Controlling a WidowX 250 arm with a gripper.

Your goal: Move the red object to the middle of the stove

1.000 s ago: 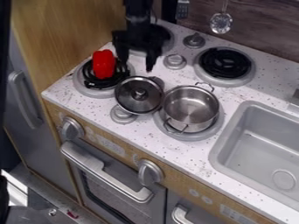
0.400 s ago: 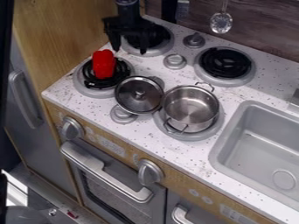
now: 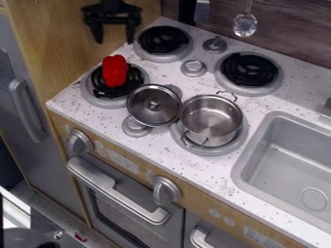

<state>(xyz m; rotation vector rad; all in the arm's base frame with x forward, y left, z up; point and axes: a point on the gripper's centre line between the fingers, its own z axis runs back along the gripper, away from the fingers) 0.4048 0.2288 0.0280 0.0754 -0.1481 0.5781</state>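
My end effector (image 3: 114, 40) hangs with its fingers spread wide, holding nothing, above the rear-left of the tabletop (image 3: 174, 167); the red object (image 3: 114, 70) stands on the left front burner (image 3: 97, 92), near the lid (image 3: 154, 105).

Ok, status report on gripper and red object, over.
Gripper open, empty. Red object on burner by wooden wall. Lid beside pot, may crowd the middle.

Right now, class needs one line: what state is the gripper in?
Gripper: open, its two fingers spread apart, holding nothing, above and behind the red object.
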